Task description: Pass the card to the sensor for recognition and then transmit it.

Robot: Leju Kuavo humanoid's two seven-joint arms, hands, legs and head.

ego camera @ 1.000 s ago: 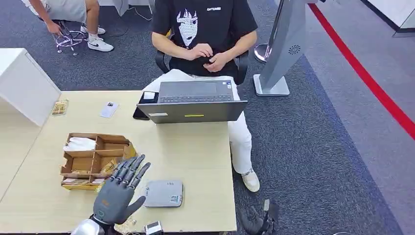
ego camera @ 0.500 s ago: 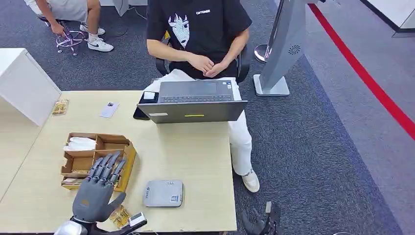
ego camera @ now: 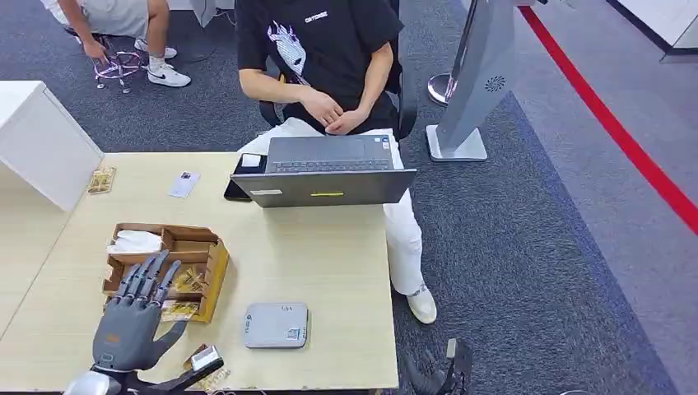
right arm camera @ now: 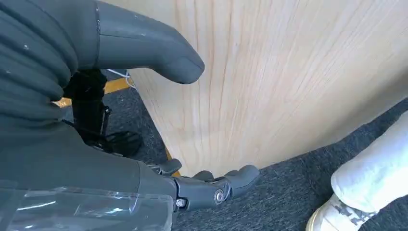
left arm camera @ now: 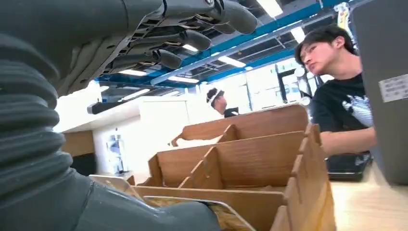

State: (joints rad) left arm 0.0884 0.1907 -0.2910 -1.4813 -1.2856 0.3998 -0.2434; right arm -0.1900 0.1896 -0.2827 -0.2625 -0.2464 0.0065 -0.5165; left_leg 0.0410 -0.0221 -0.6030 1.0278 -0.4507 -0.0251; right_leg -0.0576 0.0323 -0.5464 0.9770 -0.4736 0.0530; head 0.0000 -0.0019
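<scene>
My left hand (ego camera: 132, 319) hovers open over the near end of the wooden organizer (ego camera: 212, 271), fingers spread and empty. Gold-patterned cards (ego camera: 188, 281) lie in the organizer's near compartments. In the left wrist view my fingers (left arm camera: 187, 41) stretch above the wooden organizer (left arm camera: 250, 159), and a card in a clear sleeve (left arm camera: 226, 219) lies just in front of the thumb. The grey flat sensor (ego camera: 276, 324) sits on the table to the right of my hand, untouched. My right hand (right arm camera: 96, 144) hangs beside the table edge over the carpet, thumb and fingers apart, holding nothing.
A laptop (ego camera: 325, 177) stands at the table's far side with a seated person (ego camera: 321, 58) behind it. A phone (ego camera: 183, 184) and a loose card (ego camera: 101, 179) lie at the far left, next to a white box (ego camera: 41, 140). A grey stand (ego camera: 481, 74) stands on the carpet.
My left hand has swung left and back, from beside the sensor to over the organizer's near end. The seated person has leaned to the left.
</scene>
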